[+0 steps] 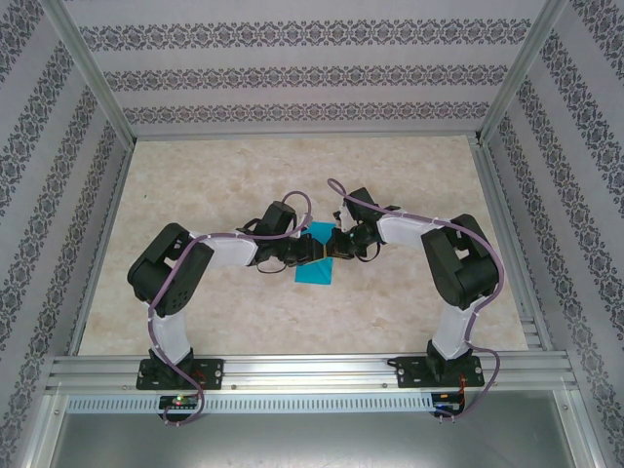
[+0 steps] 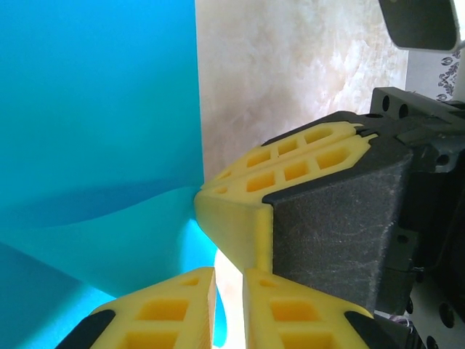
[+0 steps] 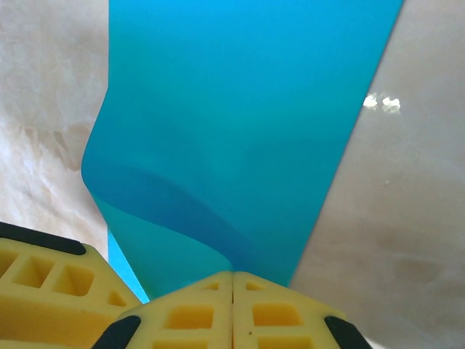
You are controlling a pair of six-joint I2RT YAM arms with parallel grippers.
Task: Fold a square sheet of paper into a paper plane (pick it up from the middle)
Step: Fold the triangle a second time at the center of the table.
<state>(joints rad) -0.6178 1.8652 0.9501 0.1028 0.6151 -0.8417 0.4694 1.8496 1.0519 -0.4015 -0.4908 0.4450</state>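
Thin cyan-blue square sheet of paper (image 1: 314, 267) is sitting mid-table on the beige marble-look tabletop (image 1: 195, 195), right between the two arms and partly folded already. From above it reads more like a narrow strip than a square.

Its long axis runs roughly far-to-near. Both grippers meet nose to nose over roughly its middle, so some of the sheet shows on the far side and some toward the arm bases.

The right gripper (image 3: 232, 280) has its yellow fingers pressed flat together with the blue paper coming straight out of the pinch, so that one's clamped on the sheet. Its wrist view shows the paper stretching away from the tips, with the left edge curled up off the table.

The left gripper (image 2: 229, 275) comes in from the other side, touching or just beside the right one's fingers. Its jaws are nearly together with a slim gap and a sliver of blue in it. Honestly can't tell if it's actually gripping.

My guess is the next crease runs along that long axis, and the right arm has the better hold for it.
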